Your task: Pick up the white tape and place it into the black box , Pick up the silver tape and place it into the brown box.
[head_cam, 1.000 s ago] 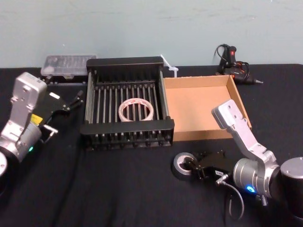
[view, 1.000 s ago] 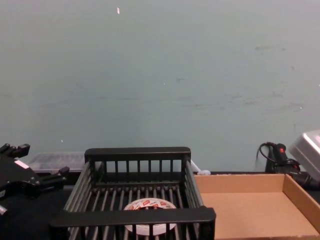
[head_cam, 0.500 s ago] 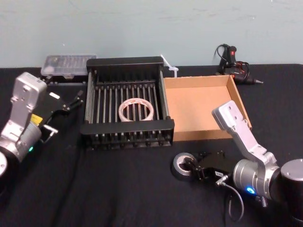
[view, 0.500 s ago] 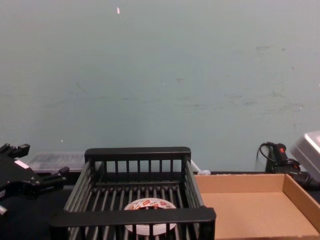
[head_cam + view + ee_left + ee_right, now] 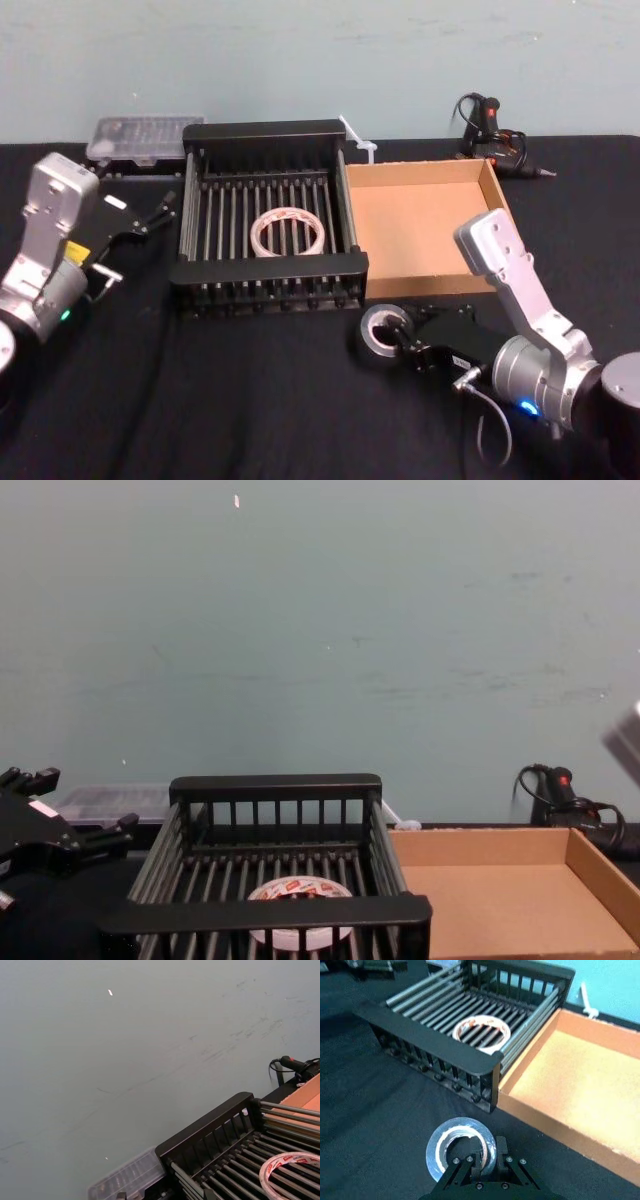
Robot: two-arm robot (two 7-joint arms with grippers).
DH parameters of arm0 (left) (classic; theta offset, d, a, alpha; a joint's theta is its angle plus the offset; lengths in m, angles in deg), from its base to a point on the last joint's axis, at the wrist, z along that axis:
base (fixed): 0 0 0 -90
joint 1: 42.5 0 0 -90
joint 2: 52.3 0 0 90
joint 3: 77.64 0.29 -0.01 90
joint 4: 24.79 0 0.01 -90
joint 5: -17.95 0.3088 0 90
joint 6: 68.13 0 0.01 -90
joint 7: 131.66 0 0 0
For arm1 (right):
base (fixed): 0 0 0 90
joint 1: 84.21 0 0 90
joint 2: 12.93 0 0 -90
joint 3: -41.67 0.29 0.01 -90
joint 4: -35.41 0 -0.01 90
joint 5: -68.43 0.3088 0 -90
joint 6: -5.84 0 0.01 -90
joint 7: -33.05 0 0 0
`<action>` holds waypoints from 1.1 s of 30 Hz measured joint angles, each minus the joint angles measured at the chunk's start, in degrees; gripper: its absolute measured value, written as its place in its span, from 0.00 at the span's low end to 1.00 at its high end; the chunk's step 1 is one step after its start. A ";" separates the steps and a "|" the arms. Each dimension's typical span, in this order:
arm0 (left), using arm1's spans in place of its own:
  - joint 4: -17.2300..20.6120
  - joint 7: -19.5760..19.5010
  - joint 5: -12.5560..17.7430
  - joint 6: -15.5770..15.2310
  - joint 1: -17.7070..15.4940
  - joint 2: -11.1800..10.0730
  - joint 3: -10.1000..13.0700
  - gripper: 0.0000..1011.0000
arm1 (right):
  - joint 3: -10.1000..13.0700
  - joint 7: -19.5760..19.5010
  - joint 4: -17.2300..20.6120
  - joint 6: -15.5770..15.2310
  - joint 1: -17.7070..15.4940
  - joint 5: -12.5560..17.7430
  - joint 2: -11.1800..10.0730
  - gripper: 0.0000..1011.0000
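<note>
The silver tape [image 5: 371,334], a dull grey roll, is tilted just in front of the brown box [image 5: 420,235], close to the black box's corner. My right gripper [image 5: 405,345] is shut on its near wall. In the right wrist view the fingers [image 5: 470,1162] pinch the rim of the silver tape [image 5: 462,1124]. The white tape [image 5: 288,232] lies flat on the bars inside the black box [image 5: 268,268], as the right wrist view [image 5: 482,1030] also shows. My left gripper [image 5: 140,235] stands open with nothing in it, left of the black box.
A clear plastic case [image 5: 145,135] sits behind the black box at the back left. A black glue gun [image 5: 490,125] with its cord lies behind the brown box. Black cloth covers the table, with open room in front of the black box.
My right gripper has lifted the silver tape a little, and the roll now tilts more. The left arm and the white tape have not moved.
</note>
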 joint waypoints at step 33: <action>0.00 0.00 0.00 0.00 0.00 0.00 0.00 0.99 | 5.08 -3.77 5.92 10.24 -5.16 1.76 2.32 0.19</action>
